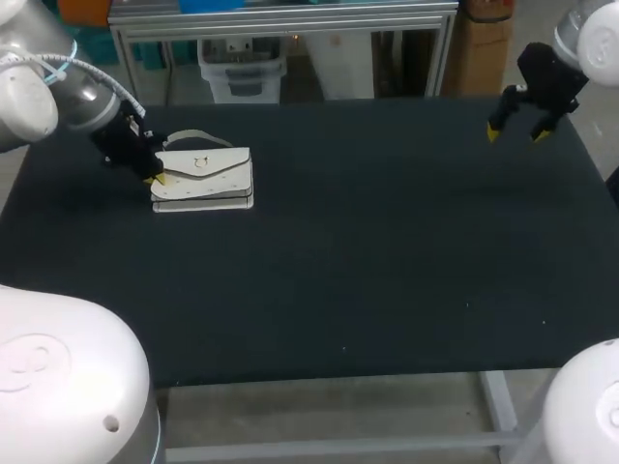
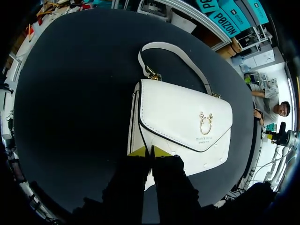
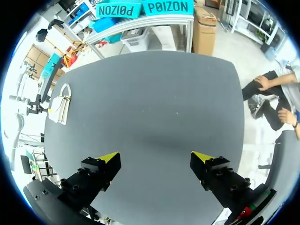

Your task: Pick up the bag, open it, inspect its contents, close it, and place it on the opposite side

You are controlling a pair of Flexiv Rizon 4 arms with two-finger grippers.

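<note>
A: Where is the bag (image 1: 203,174), and what has hold of it?

B: It lies flat on the desk (image 1: 387,271) at the left, flap (image 2: 187,112) up and closed. The left end effector (image 1: 153,177) sits at its left edge, yellow tips drawn almost together, and appears to pinch only a thin bit of that edge. The right end effector (image 1: 515,130) hangs over the far right of the desk, spread wide and holding nothing.

A: What could go wrong?

B: Likely a slip. A grip that shallow, on smooth white material, may let go as the bag lifts, or the bag may swing and hang crooked. If only the flap is caught, it could peel open early and the body would stay down.

A: Anything around it, or in the way?

B: The strap (image 1: 198,135) loops loose on the desk behind the bag and could snag a finger. Nothing else lies between the bag and the right side – the right arm is well apart from it
</note>
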